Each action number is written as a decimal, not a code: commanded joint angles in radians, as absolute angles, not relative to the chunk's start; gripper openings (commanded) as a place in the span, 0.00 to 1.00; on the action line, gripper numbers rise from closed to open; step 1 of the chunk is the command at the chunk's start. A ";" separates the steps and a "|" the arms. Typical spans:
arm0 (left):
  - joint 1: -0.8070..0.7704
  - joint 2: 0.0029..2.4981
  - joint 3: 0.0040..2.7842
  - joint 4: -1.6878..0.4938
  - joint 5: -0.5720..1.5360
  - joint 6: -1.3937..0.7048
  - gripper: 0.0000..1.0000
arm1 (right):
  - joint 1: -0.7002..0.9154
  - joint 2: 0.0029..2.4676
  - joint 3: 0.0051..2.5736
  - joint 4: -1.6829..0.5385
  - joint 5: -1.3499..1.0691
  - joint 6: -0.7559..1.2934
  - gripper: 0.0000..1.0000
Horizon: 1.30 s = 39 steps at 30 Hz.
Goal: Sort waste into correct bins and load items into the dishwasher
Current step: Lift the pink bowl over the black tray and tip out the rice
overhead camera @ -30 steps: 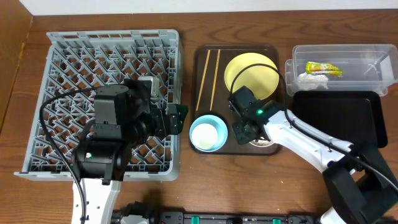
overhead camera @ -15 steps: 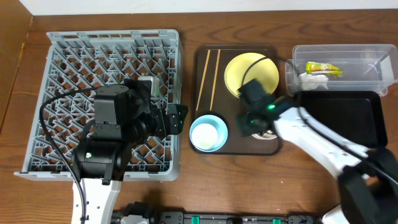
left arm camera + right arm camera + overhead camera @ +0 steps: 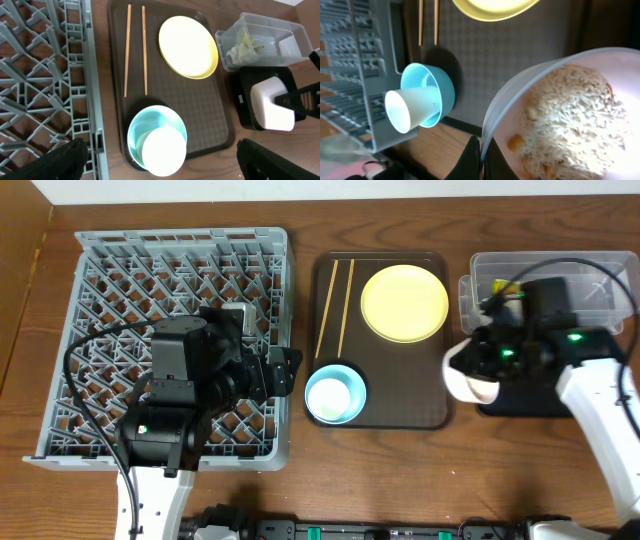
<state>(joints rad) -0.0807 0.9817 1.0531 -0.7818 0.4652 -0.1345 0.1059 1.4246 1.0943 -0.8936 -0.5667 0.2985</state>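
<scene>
My right gripper [image 3: 488,365] is shut on the rim of the white bowl [image 3: 466,377], holding it tilted in the air over the left edge of the black tray [image 3: 525,398]. Rice-like scraps [image 3: 580,115] fill the bowl, and the fingers [image 3: 472,160] pinch its thin wall. The clear tub [image 3: 600,265] behind holds the yellow-green wrapper [image 3: 251,44] and the tissue [image 3: 239,50]. The plate [image 3: 404,302], two chopsticks [image 3: 335,305] and the light-blue bowl [image 3: 352,378] with the white cup [image 3: 328,398] lying in it stay on the brown tray. My left gripper [image 3: 288,370] hangs open at the dishwasher rack's [image 3: 100,270] right edge.
The dark-brown serving tray [image 3: 400,395] lies between the rack and the two bins. The left arm's body covers the rack's middle and front. A cable loops over the clear tub. Bare wooden table runs along the front.
My right gripper closed on the white bowl, lifted it off the brown tray and carried it right to the black tray's edge. The left arm stayed still.
</scene>
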 commanded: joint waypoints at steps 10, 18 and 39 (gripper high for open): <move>-0.082 0.979 1.070 -0.781 0.471 -0.139 0.96 | -0.327 1.472 0.922 -0.724 -1.119 0.058 0.01; -0.082 0.979 1.070 -0.781 0.471 -0.139 0.96 | -0.474 1.596 0.811 -0.467 -1.448 0.028 0.01; -0.082 0.979 1.070 -0.781 0.471 -0.139 0.96 | -0.641 1.670 0.803 -0.478 -1.542 -0.035 0.01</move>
<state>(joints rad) -0.0807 0.9817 1.0531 -0.7815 0.4652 -0.1345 -0.6357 1.6672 0.8074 -0.4824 -1.5105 0.0048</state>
